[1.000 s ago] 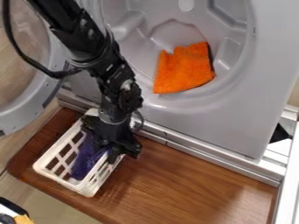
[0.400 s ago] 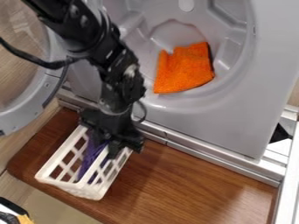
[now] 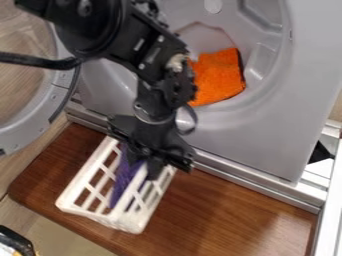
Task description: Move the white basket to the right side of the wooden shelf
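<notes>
While the hand (image 3: 160, 165) grips the white lattice basket (image 3: 127, 221) at the left of the wooden shelf (image 3: 234, 212), carrying seems the current step; next, ease it level toward the right edge.

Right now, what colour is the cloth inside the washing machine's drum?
The cloth is bright orange, best seen in the camera view.

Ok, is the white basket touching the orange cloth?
Apart. The camera view shows the orange cloth up in the grey recess, the white basket down at the wooden shelf, and grey panel between them.
</notes>
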Robot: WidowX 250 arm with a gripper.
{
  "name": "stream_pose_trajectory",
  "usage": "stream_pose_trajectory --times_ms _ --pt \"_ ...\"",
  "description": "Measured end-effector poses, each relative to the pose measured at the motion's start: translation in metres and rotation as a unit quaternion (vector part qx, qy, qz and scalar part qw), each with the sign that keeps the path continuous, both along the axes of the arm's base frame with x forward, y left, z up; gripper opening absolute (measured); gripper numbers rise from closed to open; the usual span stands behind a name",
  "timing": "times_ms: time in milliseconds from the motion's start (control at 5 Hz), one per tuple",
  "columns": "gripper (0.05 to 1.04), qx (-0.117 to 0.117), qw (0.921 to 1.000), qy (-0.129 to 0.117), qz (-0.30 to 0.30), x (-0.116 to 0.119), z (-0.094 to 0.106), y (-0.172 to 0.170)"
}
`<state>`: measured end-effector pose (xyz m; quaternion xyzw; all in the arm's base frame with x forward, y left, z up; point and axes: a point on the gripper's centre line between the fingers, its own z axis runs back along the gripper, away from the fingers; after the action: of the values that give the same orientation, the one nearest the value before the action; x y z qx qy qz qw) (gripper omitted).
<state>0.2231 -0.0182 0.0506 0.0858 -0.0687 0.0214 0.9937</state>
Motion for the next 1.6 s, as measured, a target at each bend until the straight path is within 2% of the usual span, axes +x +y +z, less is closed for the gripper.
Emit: stream_pose_trajectory --times_ms 600,800,1000,1200,1400,1600 --pt "0.255 -0.019 0.9982 -0.003 -0.058 0.004 -0.014 -0.09" --pt "0.255 -0.021 0.9976 0.0 -0.066 0.01 -0.026 -0.109" --pt "0.255 -0.014 0.998 -0.002 -0.062 0.019 -0.039 -0.119" --pt "0.255 -0.016 0.9981 -0.002 -0.06 0.026 -0.048 -0.126" --pt "0.298 -0.028 0.998 0.01 -0.056 0.029 -0.058 -0.13" --pt "0.583 -0.04 0.9979 0.008 -0.049 0.032 -0.059 -0.127"
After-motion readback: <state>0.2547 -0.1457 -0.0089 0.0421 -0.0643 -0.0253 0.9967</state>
